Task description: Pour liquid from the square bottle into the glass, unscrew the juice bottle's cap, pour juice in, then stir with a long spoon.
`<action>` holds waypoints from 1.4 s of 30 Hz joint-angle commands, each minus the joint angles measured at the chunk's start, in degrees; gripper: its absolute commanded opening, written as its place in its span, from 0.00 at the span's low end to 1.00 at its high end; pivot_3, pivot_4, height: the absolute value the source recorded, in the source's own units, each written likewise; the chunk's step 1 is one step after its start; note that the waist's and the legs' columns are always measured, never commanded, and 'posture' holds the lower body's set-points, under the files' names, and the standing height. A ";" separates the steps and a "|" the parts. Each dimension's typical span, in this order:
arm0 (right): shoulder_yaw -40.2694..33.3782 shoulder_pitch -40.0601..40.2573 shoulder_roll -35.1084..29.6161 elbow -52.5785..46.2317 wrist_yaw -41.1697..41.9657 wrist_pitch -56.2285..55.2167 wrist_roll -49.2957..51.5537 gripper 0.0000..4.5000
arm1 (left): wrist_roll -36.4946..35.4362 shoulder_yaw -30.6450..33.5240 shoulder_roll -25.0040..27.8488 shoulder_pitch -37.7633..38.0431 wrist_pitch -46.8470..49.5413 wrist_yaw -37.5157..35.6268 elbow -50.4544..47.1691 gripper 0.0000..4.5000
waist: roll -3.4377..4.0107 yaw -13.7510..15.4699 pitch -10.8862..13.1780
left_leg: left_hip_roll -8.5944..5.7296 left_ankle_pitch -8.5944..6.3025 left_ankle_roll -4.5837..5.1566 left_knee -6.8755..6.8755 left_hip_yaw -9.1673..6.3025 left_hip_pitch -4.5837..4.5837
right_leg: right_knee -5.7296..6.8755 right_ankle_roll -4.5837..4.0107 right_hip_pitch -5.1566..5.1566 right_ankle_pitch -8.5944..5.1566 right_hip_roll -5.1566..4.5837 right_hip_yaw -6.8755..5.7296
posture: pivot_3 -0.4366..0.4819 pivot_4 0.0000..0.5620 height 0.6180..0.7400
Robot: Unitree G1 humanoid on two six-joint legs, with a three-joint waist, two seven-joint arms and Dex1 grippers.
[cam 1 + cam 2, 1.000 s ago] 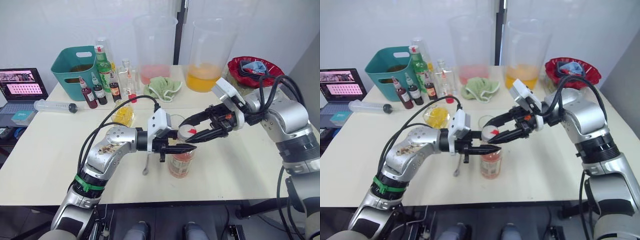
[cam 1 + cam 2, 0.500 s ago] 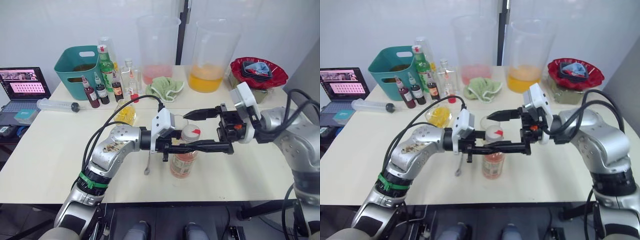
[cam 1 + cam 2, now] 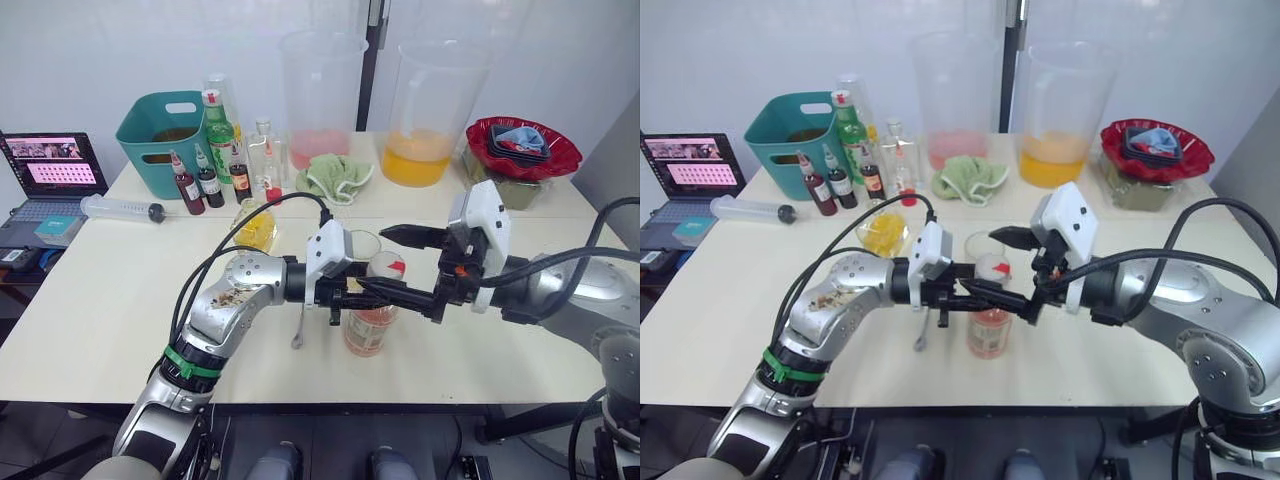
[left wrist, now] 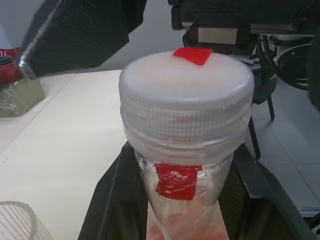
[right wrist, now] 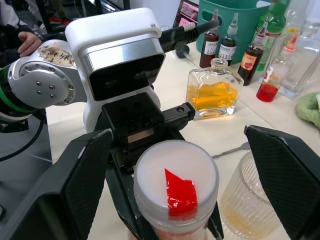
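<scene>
Glass [image 3: 366, 246] holds yellow liquid; juice bottle [image 3: 372, 318], capped, clamped by left gripper [image 3: 362, 296]; right gripper [image 3: 400, 264] spread wide at cap's 3 o'clock.

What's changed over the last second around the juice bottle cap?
The right gripper, whose fingers were closed around the juice bottle's cap a second ago, has opened wide and turned at the wrist; its fingers now straddle the cap. The left gripper keeps clamping the juice bottle below the cap. The glass stayed put.
</scene>
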 commanded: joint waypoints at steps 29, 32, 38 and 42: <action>24.10 -29.40 -3.26 44.77 63.25 -25.51 -19.18 0.75 | 3.86 -2.05 1.97 3.72 1.58 3.52 -2.55 0.30 | -0.09 -1.22 -0.06 | 0.06 -0.07 0.07 -0.23 -0.01 0.76 | -0.37 0.09 0.79 -0.06 0.03 -0.08 | 0.48 0.27 1.00; 20.44 -28.23 -4.41 41.81 62.50 -21.93 -17.04 0.98 | 3.64 -2.10 1.83 3.58 2.08 3.77 -2.88 0.30 | -0.09 -0.67 -0.06 | 0.03 -0.13 0.08 -0.23 -0.05 0.60 | -0.39 0.08 0.66 -0.05 0.00 -0.09 | 0.48 0.27 1.00; 7.79 -18.53 -5.71 27.40 46.38 -15.39 -12.67 0.99 | 3.41 -2.16 1.81 2.91 1.71 2.61 -2.07 0.30 | -0.10 -0.08 -0.07 | 0.04 -0.16 0.06 -0.22 -0.06 0.36 | -0.35 0.06 0.39 -0.04 0.00 -0.08 | 0.48 0.27 1.00; 1.08 -10.38 -3.39 15.09 31.35 -12.24 -11.40 0.99 | 3.60 -2.46 1.48 2.63 0.96 1.86 -0.96 0.30 | -0.10 -0.09 -0.07 | 0.04 -0.16 0.05 -0.21 -0.01 0.29 | -0.29 0.06 0.27 -0.04 -0.01 -0.03 | 0.48 0.27 1.00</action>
